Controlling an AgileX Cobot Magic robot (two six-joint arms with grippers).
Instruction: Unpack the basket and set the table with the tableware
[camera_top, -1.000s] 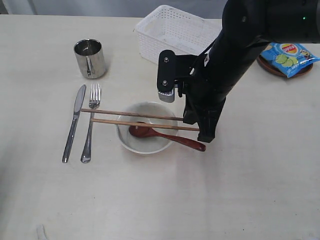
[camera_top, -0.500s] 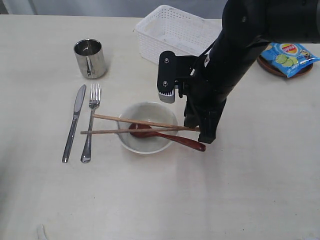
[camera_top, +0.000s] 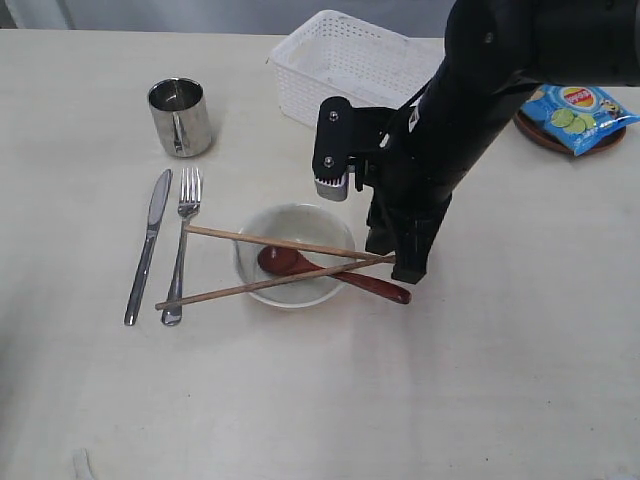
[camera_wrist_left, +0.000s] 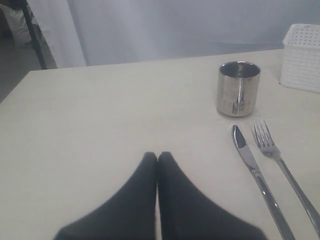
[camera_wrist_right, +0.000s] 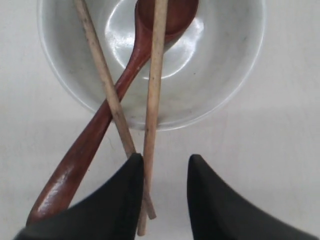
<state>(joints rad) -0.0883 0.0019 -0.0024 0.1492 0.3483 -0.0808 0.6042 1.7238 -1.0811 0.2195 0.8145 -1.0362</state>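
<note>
1. Right wrist view shows the right gripper (camera_wrist_right: 165, 161) with its jaws parted and clamping nothing. The right ends of the two chopsticks (camera_wrist_right: 154, 85) lie loose in the gap, just beside one finger.
2. On the exterior view we see the chopsticks spanning the bowl (camera_top: 250, 285). They converge at its right side under the gripper and splay apart leftward. The nearer one's left tip reaches the fork (camera_top: 181, 250), though we cannot tell whether it touches.
3. The spoon (camera_top: 330, 272) sits with its head in the bowl, its handle running over the right rim towards the table (camera_top: 300, 400).
4. The left gripper (camera_wrist_left: 157, 156) is closed on nothing, with the mug (camera_wrist_left: 239, 89) and knife (camera_wrist_left: 255, 172) ahead of it.
5. We judge the chopsticks light, stiff, slim and smooth, so they are likely to roll or pivot on the bowl's rim at a nudge.
6. We would pinch both together at the converging right ends, clear of the rim and the spoon handle.
7. The bowl looks hard and breakable, so any lift should go straight up.
</note>
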